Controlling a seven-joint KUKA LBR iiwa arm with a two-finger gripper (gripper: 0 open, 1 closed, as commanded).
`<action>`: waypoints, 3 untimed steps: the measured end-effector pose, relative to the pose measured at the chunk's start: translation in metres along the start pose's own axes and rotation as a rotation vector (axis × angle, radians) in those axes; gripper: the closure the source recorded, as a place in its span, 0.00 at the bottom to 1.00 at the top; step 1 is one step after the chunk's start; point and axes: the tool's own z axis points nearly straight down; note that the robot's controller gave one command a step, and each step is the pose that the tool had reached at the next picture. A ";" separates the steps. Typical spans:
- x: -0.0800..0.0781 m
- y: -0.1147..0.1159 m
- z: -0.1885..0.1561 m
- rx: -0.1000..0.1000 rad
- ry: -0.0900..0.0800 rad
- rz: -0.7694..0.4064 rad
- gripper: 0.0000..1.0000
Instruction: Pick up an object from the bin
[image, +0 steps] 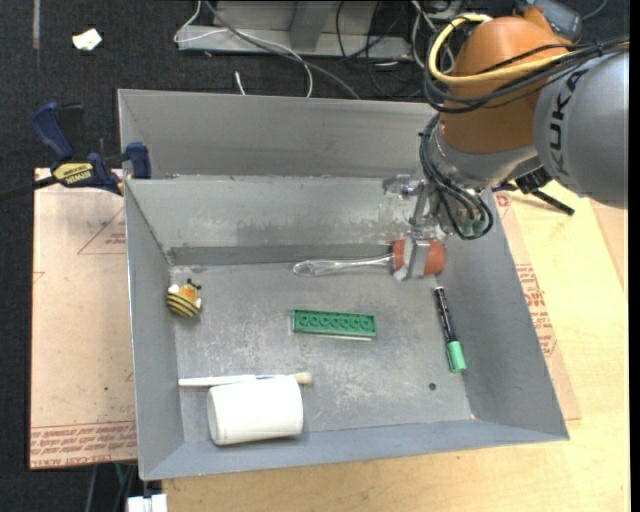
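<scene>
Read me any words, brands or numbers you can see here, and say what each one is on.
"KU": dark letters on the robot's grey arm; the rest cannot be read.
Green-capped pen, green studded block, white cup: no legible text.

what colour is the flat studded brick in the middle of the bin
Green; the brick shows best in the camera view.

Looks like a robotics lab or test cell. Shows an industrial KUKA arm (592, 130), its wrist under an orange cover (500, 70) with a looped yellow cable (436, 50), above a grey sheet-metal bin (300, 215) of unrelated test bits such as a green toy brick (333, 323) and a marker pen (447, 330). Has dark carpet (130, 50) behind, with black cables (350, 30) trailing past pale equipment (290, 30)
</scene>
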 end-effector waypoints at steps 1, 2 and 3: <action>-0.001 0.000 -0.005 0.000 -0.008 0.000 0.00; 0.012 0.002 0.075 -0.001 -0.011 0.007 0.00; 0.019 0.047 0.130 -0.002 -0.020 0.001 0.00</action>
